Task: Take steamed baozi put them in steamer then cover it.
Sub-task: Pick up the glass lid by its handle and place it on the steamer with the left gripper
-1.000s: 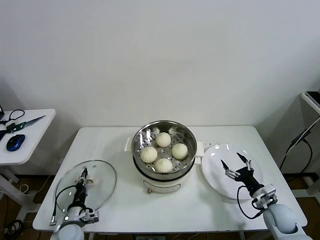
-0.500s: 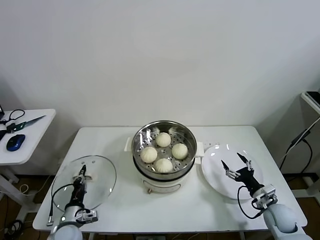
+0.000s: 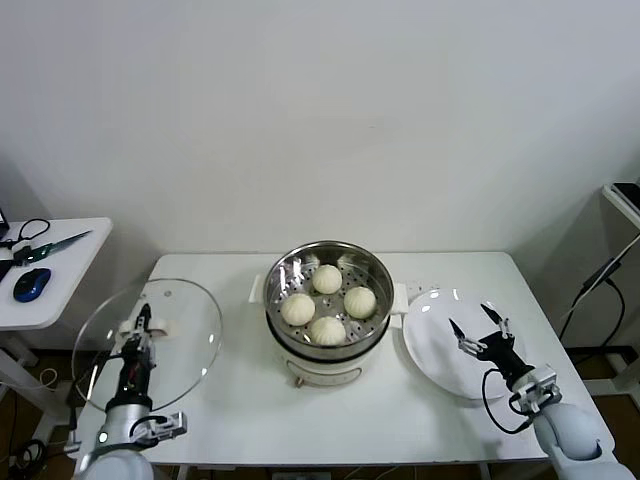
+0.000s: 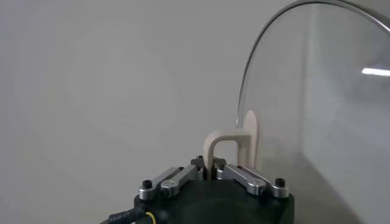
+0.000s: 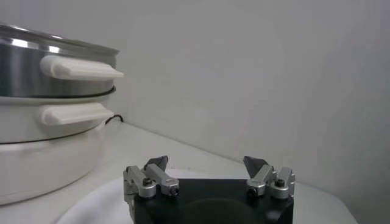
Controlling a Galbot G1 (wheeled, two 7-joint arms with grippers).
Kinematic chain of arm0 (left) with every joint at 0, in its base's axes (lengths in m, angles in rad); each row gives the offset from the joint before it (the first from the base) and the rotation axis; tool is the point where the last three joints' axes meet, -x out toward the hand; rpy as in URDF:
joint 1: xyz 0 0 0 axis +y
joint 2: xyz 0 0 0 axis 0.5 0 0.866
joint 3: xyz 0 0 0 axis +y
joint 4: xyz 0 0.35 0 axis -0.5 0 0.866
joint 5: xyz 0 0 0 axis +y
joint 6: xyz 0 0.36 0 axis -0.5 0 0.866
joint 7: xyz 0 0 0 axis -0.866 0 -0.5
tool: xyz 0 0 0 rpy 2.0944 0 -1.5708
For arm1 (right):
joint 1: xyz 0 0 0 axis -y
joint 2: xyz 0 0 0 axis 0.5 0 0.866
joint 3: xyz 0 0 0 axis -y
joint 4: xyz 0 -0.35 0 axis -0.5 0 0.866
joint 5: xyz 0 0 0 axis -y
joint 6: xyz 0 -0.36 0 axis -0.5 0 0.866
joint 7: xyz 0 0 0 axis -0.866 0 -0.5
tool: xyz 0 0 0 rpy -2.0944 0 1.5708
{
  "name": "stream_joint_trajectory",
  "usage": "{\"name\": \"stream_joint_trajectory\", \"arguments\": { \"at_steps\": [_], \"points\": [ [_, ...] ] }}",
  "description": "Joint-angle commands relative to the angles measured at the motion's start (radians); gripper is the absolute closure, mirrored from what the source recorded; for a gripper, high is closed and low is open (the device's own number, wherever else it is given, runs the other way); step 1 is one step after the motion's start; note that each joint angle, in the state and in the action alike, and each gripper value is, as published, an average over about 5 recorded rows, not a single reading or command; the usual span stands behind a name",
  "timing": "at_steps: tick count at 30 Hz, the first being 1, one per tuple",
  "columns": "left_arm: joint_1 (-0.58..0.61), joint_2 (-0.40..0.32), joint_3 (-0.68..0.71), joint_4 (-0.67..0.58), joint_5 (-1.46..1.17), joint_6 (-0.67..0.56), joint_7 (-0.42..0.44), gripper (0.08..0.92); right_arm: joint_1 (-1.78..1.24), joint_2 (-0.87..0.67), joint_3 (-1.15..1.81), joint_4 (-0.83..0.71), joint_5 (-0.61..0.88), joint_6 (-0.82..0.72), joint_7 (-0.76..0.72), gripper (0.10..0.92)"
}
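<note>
**Lid held to the left of the steamer, all four buns already in**

Head view: the steamer [image 3: 328, 305] stands mid-tabletop [image 3: 420, 410] with the four steamed baozi [image 3: 327, 305] resting on its perforated tray, uncovered. The glass lid [image 3: 150, 335] lies well to the steamer's left, tilted up off the tabletop. The left end effector [image 3: 138, 335] is clamped on the lid's white handle [image 3: 140, 325], with the forearm rising from the near edge of the tabletop. So the coming move looks like a carry rightward, toward the steamer's open rim; the left arm is the one placed for it. The right end effector [image 3: 478, 330] hangs over the white plate [image 3: 435, 345] just right of the steamer, fingers spread, holding nothing.

Left wrist view: the jaws are pinched together on the loop of the handle [image 4: 231, 146], and the lid's glass [image 4: 317, 109] stands nearly edge-on beside it.

Right wrist view: the right end effector [image 5: 207, 173] is wide apart and empty, the steamer's side handles [image 5: 79, 68] near it.
</note>
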Motion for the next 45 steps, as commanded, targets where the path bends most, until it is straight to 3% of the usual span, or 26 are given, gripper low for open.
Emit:
{"name": "stream_joint_trajectory", "arguments": {
  "at_steps": [1,6,9,14,18,26,32,38,45],
  "points": [
    [-0.020,0.253,0.193,-0.229,-0.083,0.356,0.079,0.849,0.042,-0.012,-0.030,-0.029,-0.005,-0.002,0.004,0.203],
    [-0.156,0.376,0.386,-0.230,-0.064,0.471,0.159,0.849,0.053,-0.009,-0.038,-0.041,-0.016,-0.003,0.005,0.203],
    [-0.274,0.383,0.513,-0.224,-0.030,0.525,0.255,0.849,0.055,-0.006,-0.036,-0.052,-0.020,-0.001,0.005,0.203],
    [-0.469,0.303,0.679,-0.179,0.062,0.552,0.446,0.849,0.060,0.000,-0.032,-0.071,-0.029,0.004,0.004,0.203],
    [-0.570,0.196,0.763,-0.108,0.138,0.552,0.515,0.849,0.059,0.003,-0.025,-0.078,-0.033,0.006,0.003,0.203],
    [-0.653,-0.048,0.846,0.036,0.232,0.552,0.516,0.849,0.050,0.001,-0.001,-0.077,-0.038,0.006,0.003,0.203],
    [-0.672,-0.180,0.866,0.137,0.257,0.552,0.516,0.849,0.042,0.005,0.012,-0.075,-0.049,0.006,0.001,0.203],
    [-0.662,-0.237,0.871,0.218,0.271,0.552,0.503,0.849,0.035,0.008,0.020,-0.076,-0.062,0.010,-0.004,0.203],
    [-0.666,-0.255,0.849,0.284,0.280,0.552,0.486,0.849,0.036,0.010,0.024,-0.081,-0.061,0.014,-0.007,0.203]
  ]
}}
